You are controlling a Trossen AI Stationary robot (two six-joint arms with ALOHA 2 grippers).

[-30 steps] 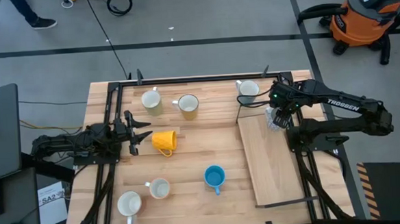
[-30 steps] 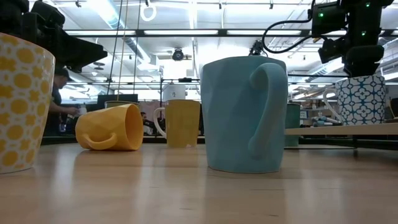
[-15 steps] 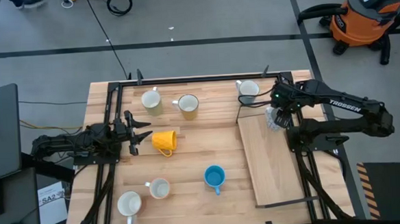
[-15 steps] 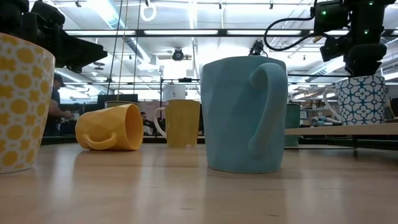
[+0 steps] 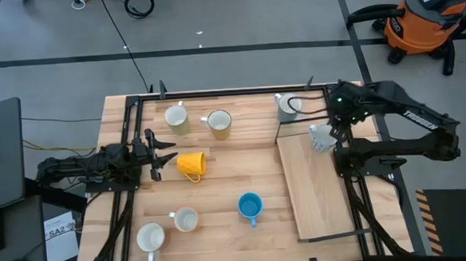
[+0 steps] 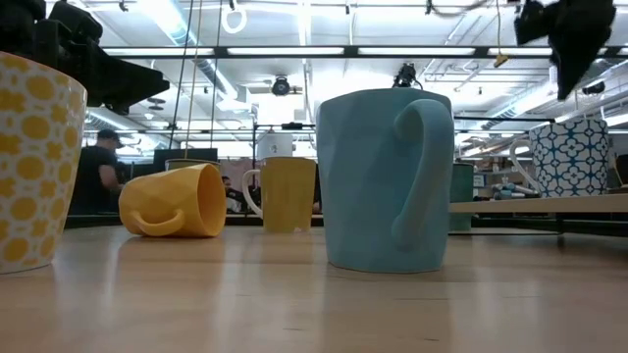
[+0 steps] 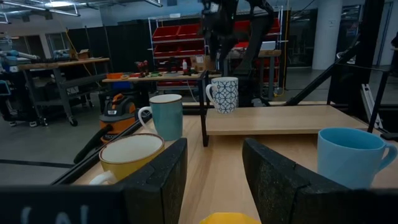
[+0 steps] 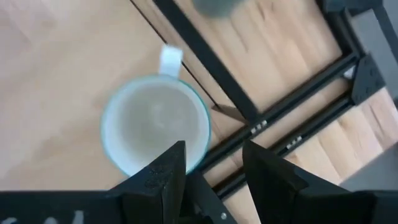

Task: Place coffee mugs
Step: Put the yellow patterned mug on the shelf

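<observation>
A white mug with a dark blue pattern [image 5: 321, 138] stands upright on the raised wooden board [image 5: 312, 190] at the right. My right gripper [image 8: 214, 168] hangs open above it, pointing down, clear of its rim [image 8: 155, 130]; in the low view the gripper [image 6: 571, 54] is well above this mug [image 6: 569, 157]. A yellow mug [image 5: 191, 165] lies on its side at the left. My left gripper [image 5: 164, 160] rests open and level just left of it. A blue mug [image 5: 250, 205] stands mid-table.
Two mugs [image 5: 176, 117] [image 5: 219, 123] stand at the far left, a pale one [image 5: 287, 104] by the board's far corner, and two white ones [image 5: 186, 220] [image 5: 151, 239] at the near left. A black frame [image 5: 129, 128] runs around the table. Most of the board's near part is bare.
My right gripper has risen straight off the patterned mug and drawn slightly toward the table's far right, staying open. The mug stays upright on the board where it was.
</observation>
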